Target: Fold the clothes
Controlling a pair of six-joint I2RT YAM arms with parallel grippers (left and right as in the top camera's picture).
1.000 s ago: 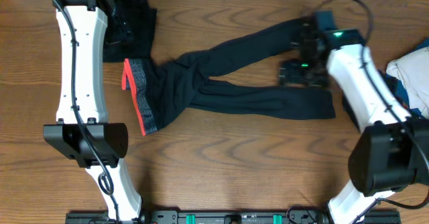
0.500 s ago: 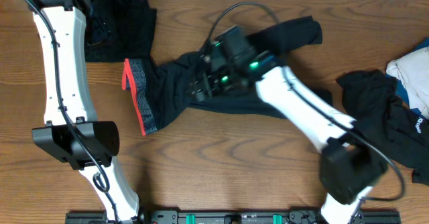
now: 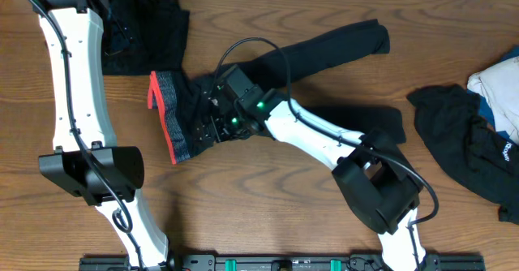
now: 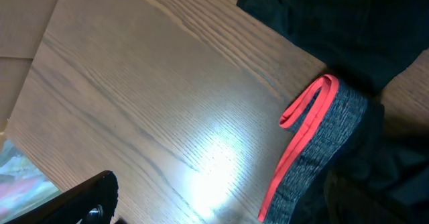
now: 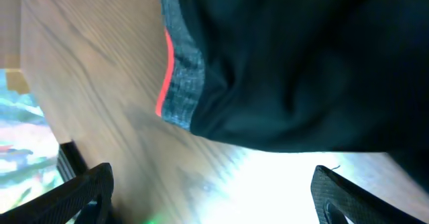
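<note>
The clothes' main piece, long black trousers (image 3: pixel 268 101), lies flat across the middle of the table. Its grey waistband with a coral-red edge (image 3: pixel 166 117) is at the left, and the two legs run off to the right. My right gripper (image 3: pixel 209 125) hangs open over the waist end. The right wrist view shows its fingers wide apart (image 5: pixel 218 197) above bare wood, with the black cloth and waistband (image 5: pixel 177 63) just beyond them. My left gripper (image 3: pixel 113 32) is open at the far left, beside a bunched black garment (image 3: pixel 154 27). Both of its fingers (image 4: pixel 87 200) show.
Another black garment (image 3: pixel 462 141) lies crumpled at the right. White and blue pieces (image 3: pixel 496 80) sit at the right edge. Bare wooden table (image 3: pixel 268 198) runs along the front. The left wrist view shows the table's left edge (image 4: pixel 30 83).
My right arm has swung left from the trouser leg ends to the waist. That uncovered the leg ends and the black garment at the right. The left arm shifted slightly left.
</note>
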